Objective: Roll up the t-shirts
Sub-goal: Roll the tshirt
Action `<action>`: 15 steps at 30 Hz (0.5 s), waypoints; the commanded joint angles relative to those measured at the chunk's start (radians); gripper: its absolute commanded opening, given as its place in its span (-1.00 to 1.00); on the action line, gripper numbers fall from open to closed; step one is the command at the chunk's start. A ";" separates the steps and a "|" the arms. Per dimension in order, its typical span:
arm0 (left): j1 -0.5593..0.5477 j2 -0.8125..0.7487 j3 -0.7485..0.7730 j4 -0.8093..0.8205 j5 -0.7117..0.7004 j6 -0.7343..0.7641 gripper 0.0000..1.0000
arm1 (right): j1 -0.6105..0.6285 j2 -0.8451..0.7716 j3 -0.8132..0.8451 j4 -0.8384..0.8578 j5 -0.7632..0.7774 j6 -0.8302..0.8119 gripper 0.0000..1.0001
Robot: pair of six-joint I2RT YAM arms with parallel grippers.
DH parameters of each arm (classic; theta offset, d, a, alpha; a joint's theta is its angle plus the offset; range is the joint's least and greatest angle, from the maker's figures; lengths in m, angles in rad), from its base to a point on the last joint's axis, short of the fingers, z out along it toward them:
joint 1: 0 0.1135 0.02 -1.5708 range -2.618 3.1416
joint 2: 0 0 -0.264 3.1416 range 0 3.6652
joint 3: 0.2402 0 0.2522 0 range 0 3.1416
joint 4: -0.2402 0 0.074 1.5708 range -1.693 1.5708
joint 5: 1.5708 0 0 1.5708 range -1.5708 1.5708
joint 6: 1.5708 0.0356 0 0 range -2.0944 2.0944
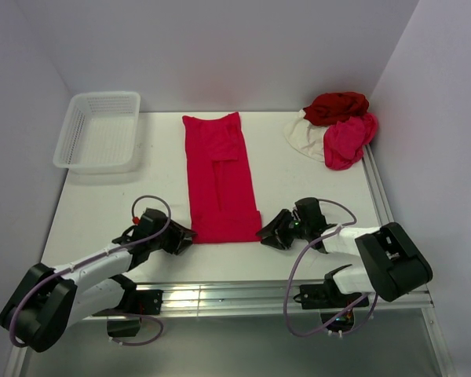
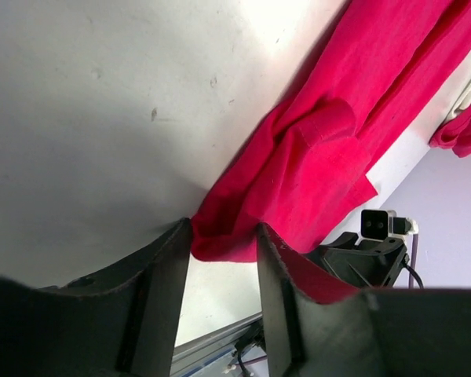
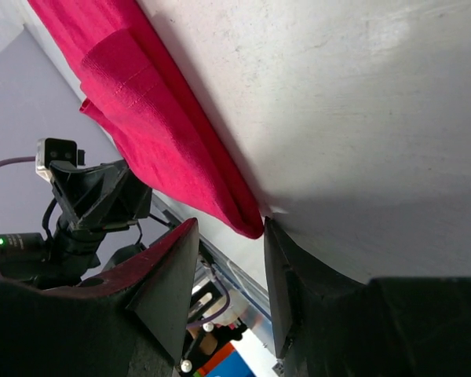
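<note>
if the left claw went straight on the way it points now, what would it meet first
The near corner of the crimson t-shirt, lying right at the mouth of the left claw. Farther along that hem sits the right claw, though depth there is unclear.

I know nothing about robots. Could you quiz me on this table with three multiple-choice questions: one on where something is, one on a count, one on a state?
1. Where does the white basket sit?
A) far left corner
B) far right corner
C) between the two arms

2. How many shirts make up the pile at the far right?
A) one
B) three
C) five

3. What state is the bright red shirt in?
A) crumpled into a ball
B) fully rolled up
C) lying flat in a long strip

Answers:
1 A, it stands at the back by the left wall.
2 B, dark red, pink and cream pieces show.
3 C, it lies flat and long, with no roll started.
</note>
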 commanded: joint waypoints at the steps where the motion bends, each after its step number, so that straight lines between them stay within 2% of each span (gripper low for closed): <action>1: 0.015 0.028 -0.002 -0.021 -0.037 0.014 -0.11 | 0.006 0.038 -0.001 -0.058 0.079 -0.010 -0.07; 10: 0.024 0.092 -0.019 0.024 -0.041 -0.012 -0.28 | 0.021 0.096 0.044 -0.096 0.121 -0.002 -0.23; 13: 0.026 0.137 -0.007 0.039 -0.045 -0.016 -0.53 | 0.022 0.108 0.070 -0.136 0.139 -0.008 -0.33; 15: 0.027 0.175 0.003 0.057 -0.043 -0.015 -0.62 | 0.022 0.119 0.080 -0.138 0.139 -0.013 -0.39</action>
